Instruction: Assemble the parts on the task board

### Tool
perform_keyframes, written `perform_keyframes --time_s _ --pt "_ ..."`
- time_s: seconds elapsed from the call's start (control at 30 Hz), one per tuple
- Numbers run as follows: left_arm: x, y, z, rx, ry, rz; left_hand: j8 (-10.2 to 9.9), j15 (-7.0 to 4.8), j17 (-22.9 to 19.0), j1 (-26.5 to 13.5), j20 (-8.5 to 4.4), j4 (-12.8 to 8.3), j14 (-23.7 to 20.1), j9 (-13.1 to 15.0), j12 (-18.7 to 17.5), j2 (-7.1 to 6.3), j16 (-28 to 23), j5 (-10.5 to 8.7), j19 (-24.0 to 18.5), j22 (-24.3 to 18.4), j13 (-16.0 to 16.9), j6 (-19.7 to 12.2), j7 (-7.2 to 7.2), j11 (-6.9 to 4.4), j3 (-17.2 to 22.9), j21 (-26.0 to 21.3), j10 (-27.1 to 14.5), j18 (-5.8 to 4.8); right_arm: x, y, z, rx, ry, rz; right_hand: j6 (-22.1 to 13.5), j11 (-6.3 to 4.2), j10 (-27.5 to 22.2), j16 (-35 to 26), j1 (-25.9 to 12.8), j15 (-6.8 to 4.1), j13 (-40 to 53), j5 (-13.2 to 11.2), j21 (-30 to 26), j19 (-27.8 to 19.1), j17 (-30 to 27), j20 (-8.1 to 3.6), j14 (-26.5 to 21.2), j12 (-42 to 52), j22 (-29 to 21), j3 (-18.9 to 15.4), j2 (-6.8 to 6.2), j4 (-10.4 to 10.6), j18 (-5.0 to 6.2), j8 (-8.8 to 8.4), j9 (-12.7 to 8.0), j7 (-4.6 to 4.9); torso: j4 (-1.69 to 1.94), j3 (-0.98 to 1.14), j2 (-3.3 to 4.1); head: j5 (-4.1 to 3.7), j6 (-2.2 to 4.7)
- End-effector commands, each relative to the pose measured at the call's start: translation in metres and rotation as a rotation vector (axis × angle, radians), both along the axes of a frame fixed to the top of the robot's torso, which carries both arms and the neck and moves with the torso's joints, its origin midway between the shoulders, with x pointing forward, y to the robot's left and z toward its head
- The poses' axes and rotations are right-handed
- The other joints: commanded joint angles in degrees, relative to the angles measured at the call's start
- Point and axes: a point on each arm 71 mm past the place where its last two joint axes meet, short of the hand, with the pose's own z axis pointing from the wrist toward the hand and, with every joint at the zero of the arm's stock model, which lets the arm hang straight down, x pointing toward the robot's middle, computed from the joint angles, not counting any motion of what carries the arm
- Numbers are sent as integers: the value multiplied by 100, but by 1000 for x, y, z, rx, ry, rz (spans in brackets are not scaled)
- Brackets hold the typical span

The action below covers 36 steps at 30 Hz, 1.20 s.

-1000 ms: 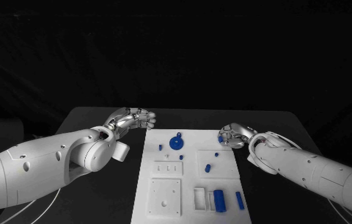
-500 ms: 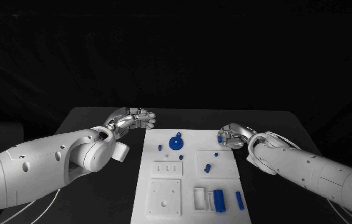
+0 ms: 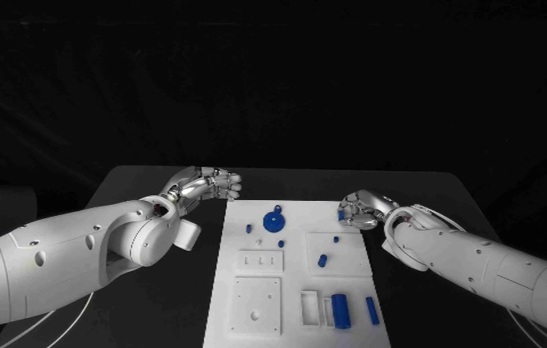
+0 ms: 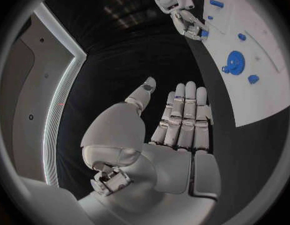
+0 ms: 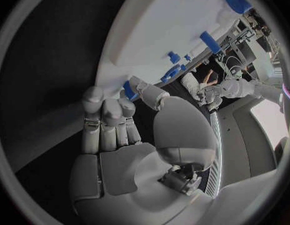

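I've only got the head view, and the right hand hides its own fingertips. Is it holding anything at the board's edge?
Observer: Yes. In the right wrist view, the right hand pinches a small blue part between thumb and finger, right at the task board edge.
Operator: And the left hand, anything in its palm?
Observer: No. The left wrist view shows the left hand holding nothing, fingers straight and thumb apart, over the black table.
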Motion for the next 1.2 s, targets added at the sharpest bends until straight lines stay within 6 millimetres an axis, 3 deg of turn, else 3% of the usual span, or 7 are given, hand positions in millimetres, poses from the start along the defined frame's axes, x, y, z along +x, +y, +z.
perform_keyframes --time_s 0.03,0.3,0.4,0.57,0.63,0.87,1.2 --pt "0 -3 0 11 -4 -15 -16 -19 12 -55 6 6 46 -3 -26 32 -14 12 -30 -2 4 15 16 -14 27 43 47 113 -1 1 1 -9 -11 -24 919 -175 -140 -7 -61 -43 7 -25 22 -6 7 -36 4 25 84 27 21 20 351 40 26 -133 1 -2 -2 -2 -2" --pt "3 -4 -2 74 16 -2 51 -238 233 -432 -177 88 470 29 62 -50 285 94 314 95 77 181 -75 -138 -33 301 320 157 0 10 15 -60 -9 -16 909 -179 -133 -7 -57 -49 6 -29 21 4 10 -43 10 21 81 72 13 10 351 51 71 -136 -7 -12 -14 -3 27" --pt "5 -3 -4 106 59 -12 112 -387 396 -704 -299 192 704 61 201 -140 551 -42 518 178 188 332 -139 -279 -105 487 609 180 2 17 27 -82 -16 -3 907 -180 -129 -7 -59 -50 6 -30 21 10 12 -47 13 20 80 93 2 7 351 56 93 -137 -17 -9 -18 -4 50" --pt "15 -3 5 221 76 -16 103 -582 677 -1117 -445 383 918 73 298 -281 999 -69 705 246 304 355 -157 -380 -269 711 803 207 1 34 42 -128 -3 38 905 -181 -123 -7 -58 -50 6 -29 20 18 16 -49 18 17 78 132 -11 3 351 63 125 -139 -25 -12 -47 5 68" --pt "18 -5 9 292 99 -37 135 -720 902 -1123 -533 395 1054 93 449 -277 1351 -66 849 257 436 444 -206 -494 -264 903 1053 218 0 45 46 -150 -5 54 902 -181 -122 -8 -57 -50 5 -29 20 19 16 -50 18 15 78 147 -13 2 351 63 135 -138 -29 -11 -71 24 71" --pt "23 -18 23 398 144 -101 103 -1018 1432 -1037 -799 294 1159 96 936 -141 2232 -60 1097 255 948 590 -327 -670 -263 1561 1395 209 -8 80 61 -216 -54 106 900 -181 -117 -8 -65 -47 4 -31 21 26 18 -47 22 12 78 175 -19 7 351 65 157 -139 -40 -5 -166 90 82" --pt "25 -43 16 537 217 -169 -32 -1211 1616 -1462 -1038 640 1178 63 1604 -380 2807 -62 1113 230 1623 592 -384 -742 -304 2089 1263 184 -24 134 72 -206 -109 183 910 -184 -87 -2 -64 -46 -2 -31 30 59 23 -30 43 4 77 283 -66 20 351 66 219 -144 -57 -10 -307 205 53"
